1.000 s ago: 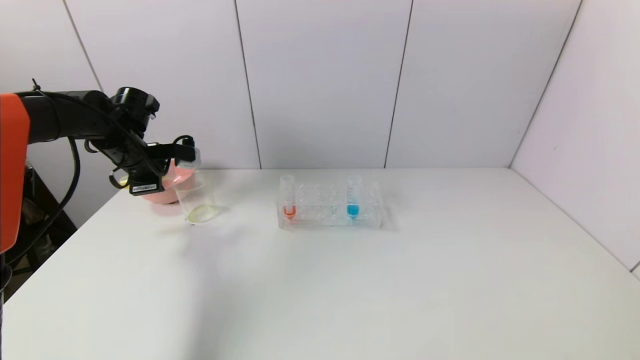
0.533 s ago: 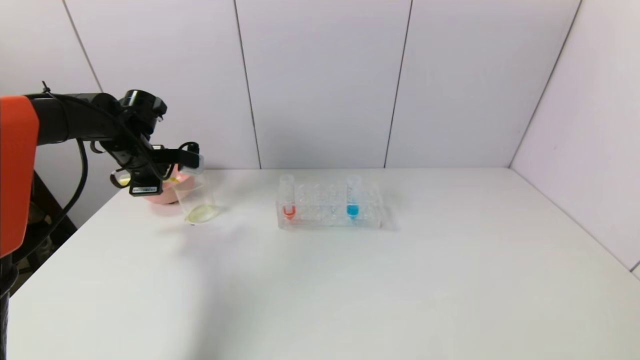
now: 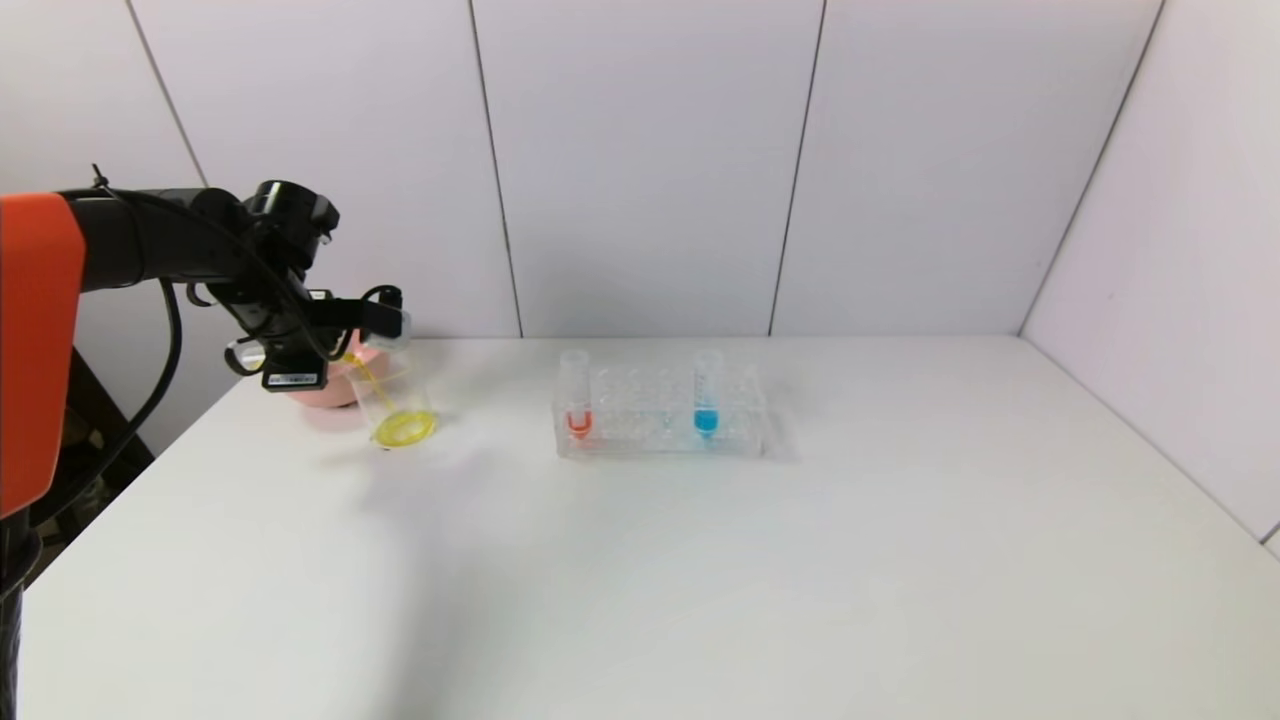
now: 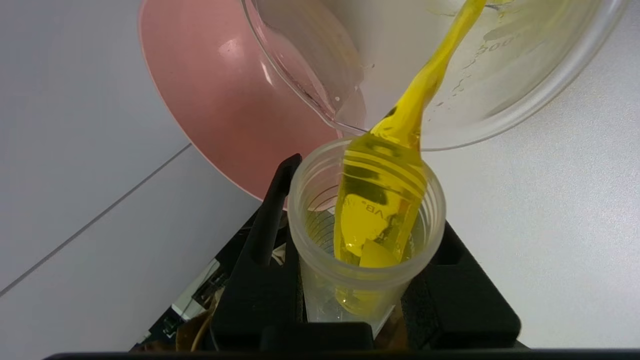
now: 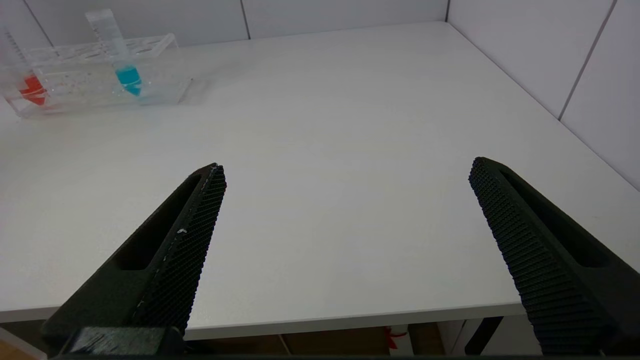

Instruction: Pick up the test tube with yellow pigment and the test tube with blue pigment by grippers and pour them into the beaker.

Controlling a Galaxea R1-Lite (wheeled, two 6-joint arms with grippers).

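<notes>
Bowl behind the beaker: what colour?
Pink. The bowl shows best in the left wrist view, behind the beaker.

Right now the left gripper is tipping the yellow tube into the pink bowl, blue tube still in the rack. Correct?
Not the bowl. The left gripper is tipping the yellow tube into the beaker, as the left wrist view shows; the pink bowl sits beside it. The blue tube does stand in the rack.
</notes>
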